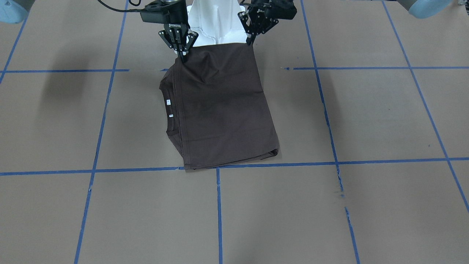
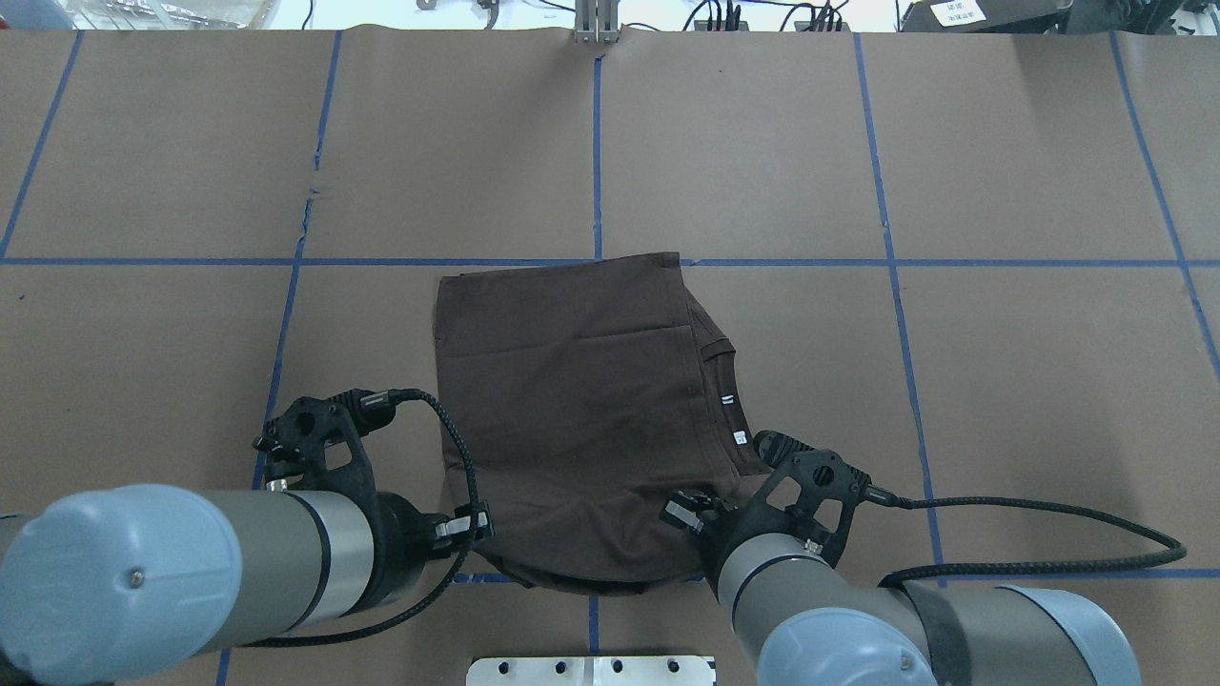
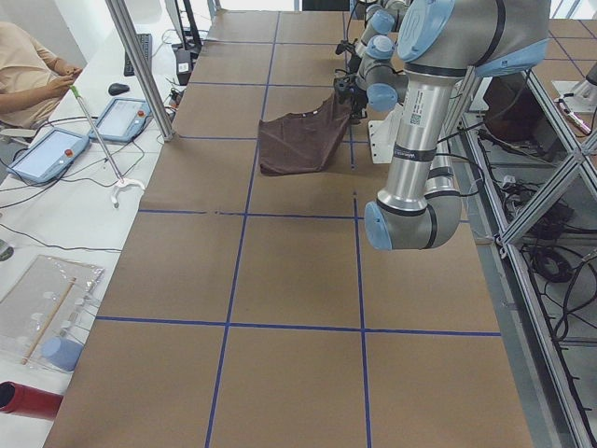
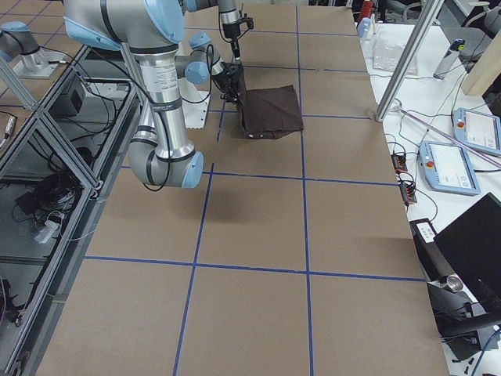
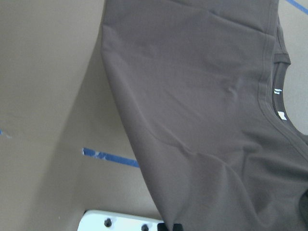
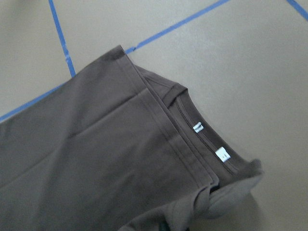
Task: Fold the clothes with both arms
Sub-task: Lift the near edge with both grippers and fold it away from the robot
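Left gripper point(image 1: 251, 39): jaws narrow, pinched on the robot-side corner of the T-shirt point(image 1: 223, 110) along its plain edge, with the corner held up off the table point(image 1: 366, 117). The shirt is already folded into a long rectangle and lies mid-table in front of the white pedestal point(image 1: 216, 22). Its far end lies flat and stops along a blue tape line point(image 1: 128, 169), and its near end slopes up to both grippers. The collar point(image 6: 208, 140) and white neck tags point(image 6: 222, 154) show along the edge on the robot's right. Right gripper point(image 1: 182, 54): jaws likewise closed on the other near corner, on the collar side, with a little cloth bunched under it in the right wrist view. Judgement: the step in hand is the half fold, near edge carried over to far edge. To do it well, travel both grippers in step at equal height. Keep the held edge taut but not stretched, and lift high enough that the lower layers are not dragged off the tape line. Lower the edge square onto the far hem and let go only once the cloth rests. Risk: the thicker collar side may lag or slip, skewing the fold.
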Controlling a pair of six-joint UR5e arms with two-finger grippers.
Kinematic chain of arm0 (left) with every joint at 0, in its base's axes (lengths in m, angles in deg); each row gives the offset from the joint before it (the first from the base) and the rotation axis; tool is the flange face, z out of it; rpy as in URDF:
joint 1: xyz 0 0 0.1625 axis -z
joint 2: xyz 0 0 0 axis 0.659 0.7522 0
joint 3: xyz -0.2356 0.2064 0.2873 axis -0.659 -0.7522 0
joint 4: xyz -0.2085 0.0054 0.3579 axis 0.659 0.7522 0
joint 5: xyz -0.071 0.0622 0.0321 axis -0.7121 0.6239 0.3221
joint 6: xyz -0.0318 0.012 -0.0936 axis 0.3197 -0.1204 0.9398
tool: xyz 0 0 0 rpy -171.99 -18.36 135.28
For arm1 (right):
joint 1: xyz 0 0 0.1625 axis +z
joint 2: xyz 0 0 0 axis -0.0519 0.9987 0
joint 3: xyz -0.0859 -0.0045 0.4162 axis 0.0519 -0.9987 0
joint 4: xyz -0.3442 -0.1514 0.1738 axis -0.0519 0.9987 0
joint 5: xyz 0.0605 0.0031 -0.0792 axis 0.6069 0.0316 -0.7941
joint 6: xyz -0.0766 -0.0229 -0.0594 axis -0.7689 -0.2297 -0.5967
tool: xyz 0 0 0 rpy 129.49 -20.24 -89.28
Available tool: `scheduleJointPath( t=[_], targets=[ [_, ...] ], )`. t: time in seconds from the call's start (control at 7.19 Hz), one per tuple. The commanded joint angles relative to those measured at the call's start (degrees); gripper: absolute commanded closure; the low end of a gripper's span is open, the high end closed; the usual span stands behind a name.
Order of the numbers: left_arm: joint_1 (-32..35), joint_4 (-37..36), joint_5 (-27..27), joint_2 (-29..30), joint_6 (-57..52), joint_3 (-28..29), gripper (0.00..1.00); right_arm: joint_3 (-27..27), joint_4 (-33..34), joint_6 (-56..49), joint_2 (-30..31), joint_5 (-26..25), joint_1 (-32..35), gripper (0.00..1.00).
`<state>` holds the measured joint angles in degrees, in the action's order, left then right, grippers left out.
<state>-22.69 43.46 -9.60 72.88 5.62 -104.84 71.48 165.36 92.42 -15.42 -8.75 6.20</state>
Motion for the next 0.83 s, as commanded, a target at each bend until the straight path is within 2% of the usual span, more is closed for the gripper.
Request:
scheduleJointPath(
  t=[0.0, 0.28, 0.56, 0.7],
  targets=[
    [8.1, 2.5, -1.7, 3.2, -6.6, 8.5, 1.00, -9.2, -1.9, -5.0, -5.5, 4.5, 9.2, 1.00],
    [11.3, 10.1, -1.7, 3.3, -7.7, 16.8, 1.00, -23.8, -15.7, -8.5, -8.7, 6.8, 14.2, 1.00],
    [12.9, 13.7, -1.7, 3.3, -10.2, 20.8, 1.00, -36.2, -21.0, -9.8, -14.7, 8.8, 17.7, 1.00],
    [13.5, 15.4, -1.6, 3.2, -10.4, 23.2, 1.00, -38.7, -23.4, -10.6, -15.0, 8.8, 18.2, 1.00]
  ],
)
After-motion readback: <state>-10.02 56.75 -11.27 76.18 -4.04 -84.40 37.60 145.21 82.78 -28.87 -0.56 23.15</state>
